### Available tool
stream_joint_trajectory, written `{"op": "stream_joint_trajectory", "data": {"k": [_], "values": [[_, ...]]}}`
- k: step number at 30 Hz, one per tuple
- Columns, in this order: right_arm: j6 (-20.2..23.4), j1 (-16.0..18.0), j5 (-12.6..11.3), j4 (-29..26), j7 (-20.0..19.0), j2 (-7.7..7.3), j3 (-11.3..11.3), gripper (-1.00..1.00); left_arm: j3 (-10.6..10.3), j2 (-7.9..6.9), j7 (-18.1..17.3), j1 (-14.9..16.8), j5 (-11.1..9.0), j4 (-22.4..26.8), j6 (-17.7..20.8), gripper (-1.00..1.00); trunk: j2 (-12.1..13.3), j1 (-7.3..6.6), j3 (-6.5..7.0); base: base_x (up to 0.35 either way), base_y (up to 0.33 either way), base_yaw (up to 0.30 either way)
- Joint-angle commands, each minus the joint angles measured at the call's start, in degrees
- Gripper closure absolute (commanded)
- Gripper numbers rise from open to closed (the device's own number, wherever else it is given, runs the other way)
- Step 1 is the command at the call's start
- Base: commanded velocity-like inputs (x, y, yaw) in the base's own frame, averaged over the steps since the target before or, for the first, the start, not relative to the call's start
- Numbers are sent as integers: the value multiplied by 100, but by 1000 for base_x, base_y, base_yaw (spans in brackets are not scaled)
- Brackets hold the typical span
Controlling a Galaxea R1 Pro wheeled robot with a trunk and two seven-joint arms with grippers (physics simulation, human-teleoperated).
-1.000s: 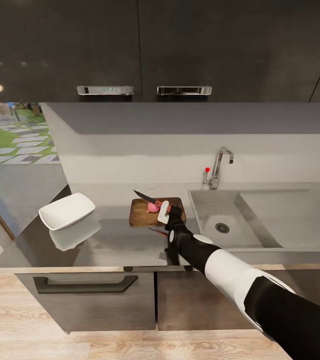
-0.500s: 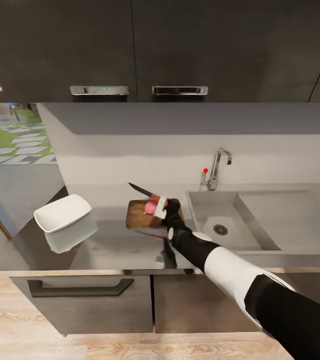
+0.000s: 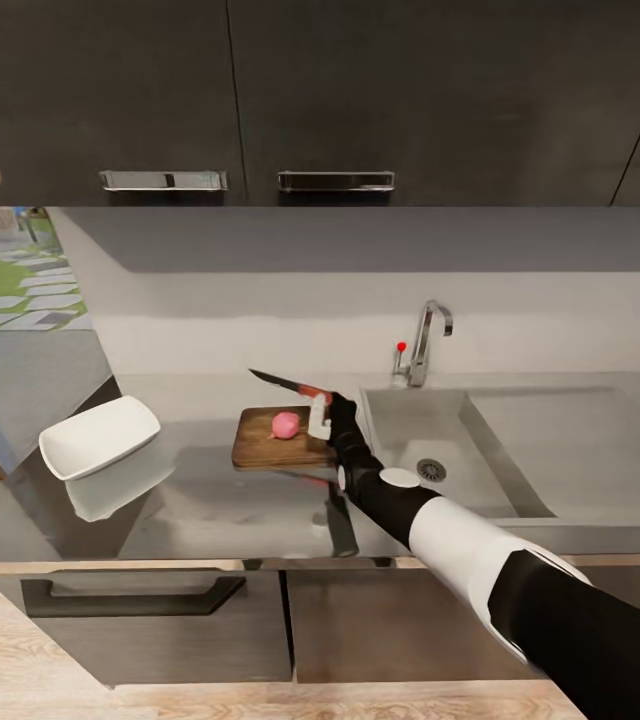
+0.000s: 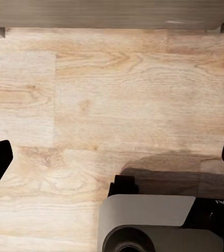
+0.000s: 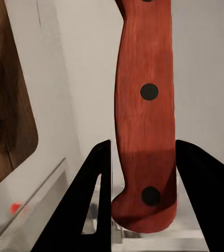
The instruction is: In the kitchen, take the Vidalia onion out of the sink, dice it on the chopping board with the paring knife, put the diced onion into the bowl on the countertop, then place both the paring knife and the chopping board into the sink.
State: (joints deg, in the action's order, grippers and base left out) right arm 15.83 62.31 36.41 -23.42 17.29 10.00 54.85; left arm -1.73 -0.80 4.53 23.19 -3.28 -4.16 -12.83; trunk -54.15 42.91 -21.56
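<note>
The right gripper (image 3: 322, 408), clenched on the knife (image 3: 285, 384), has lifted a little, so the blade now hangs above the onion (image 3: 285, 425), which sits whole on the board (image 3: 260, 450) at mid-frame. Cutting seems not yet done. The bowl (image 3: 98, 436) waits at left on the counter (image 3: 210, 500). The left gripper (image 4: 112, 168) hangs released over the floor (image 4: 117, 94).

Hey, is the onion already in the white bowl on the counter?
No, the pink onion sits whole on the chopping board, while the bowl stands apart at the counter's far left.
</note>
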Motion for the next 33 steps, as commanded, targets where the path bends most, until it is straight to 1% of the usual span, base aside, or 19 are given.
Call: {"op": "stream_joint_trajectory", "data": {"k": [1,8,11,15,19,20,33], "values": [[46,5,33,37,11,0,39,100,-20,1,4,10,-33,-28,-43,-100,-5,1,-7,2,-2,0],[-61,-109,30,133,-26,0,43,100,-20,1,4,10,-33,-30,-44,-100,-5,1,-7,0,0,0],[-86,-138,31,235,-255,0,43,100,-20,1,4,10,-33,-29,-44,-100,-5,1,-7,0,0,0],[-173,-146,33,282,-428,0,44,100,-20,1,4,10,-33,-27,-44,-100,-5,1,-7,0,0,0],[-240,-148,29,295,-471,0,44,100,-20,1,4,10,-33,-29,-44,-100,-5,1,-7,0,0,0],[-283,-202,31,472,-494,0,48,100,-20,1,4,10,-33,-30,-44,-100,-5,1,-7,0,0,0],[-288,-210,33,479,-490,0,44,100,-20,1,10,10,-33,-32,-44,-100,-5,1,-7,0,0,0]]}}
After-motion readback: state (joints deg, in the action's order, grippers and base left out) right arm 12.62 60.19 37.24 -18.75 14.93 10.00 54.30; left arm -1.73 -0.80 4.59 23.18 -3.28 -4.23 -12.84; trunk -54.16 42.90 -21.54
